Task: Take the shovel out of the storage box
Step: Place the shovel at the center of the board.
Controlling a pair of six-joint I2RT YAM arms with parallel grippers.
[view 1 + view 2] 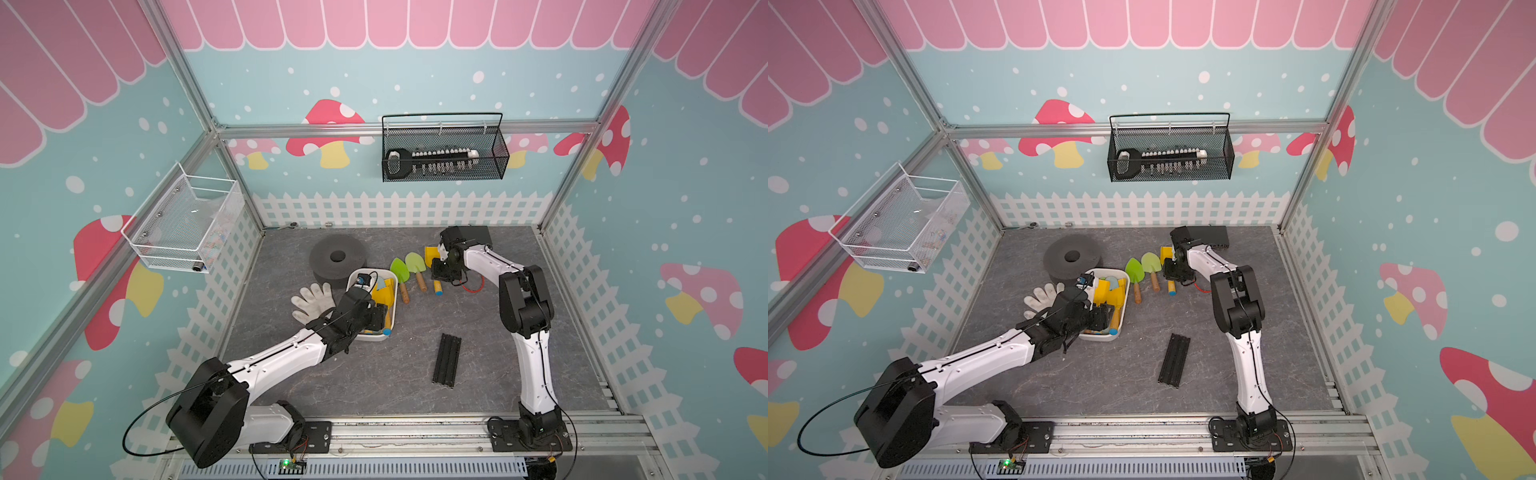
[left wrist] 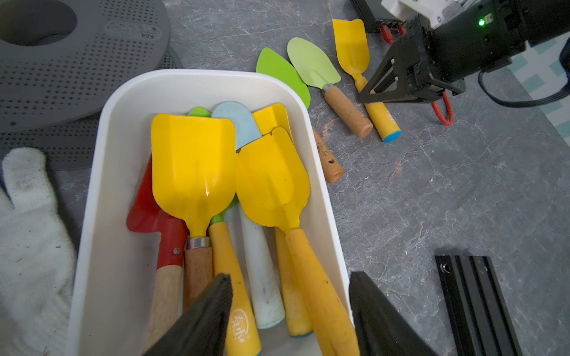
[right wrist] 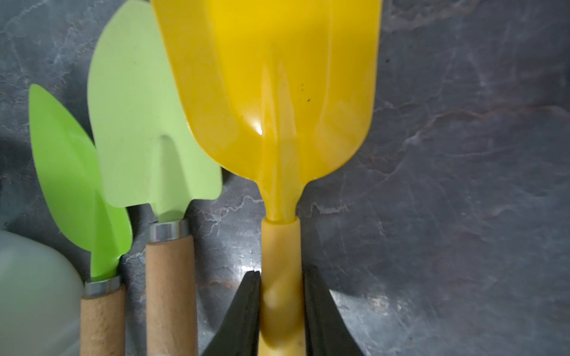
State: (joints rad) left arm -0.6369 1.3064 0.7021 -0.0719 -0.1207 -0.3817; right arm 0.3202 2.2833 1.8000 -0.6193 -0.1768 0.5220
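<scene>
Judging by how things lie, the job looks part done; three shovels rest on the table beside the storage box: a dark green shovel, a pale green shovel and a yellow shovel; the right gripper straddles the yellow shovel's handle, fingers narrow and close on both sides, though I cannot tell whether they press it or merely flank it; inside the box lie several more, among them a broad yellow shovel and a red shovel; the left gripper hangs over their handles, fingers wide, holding nothing; these appear left to lift out.
</scene>
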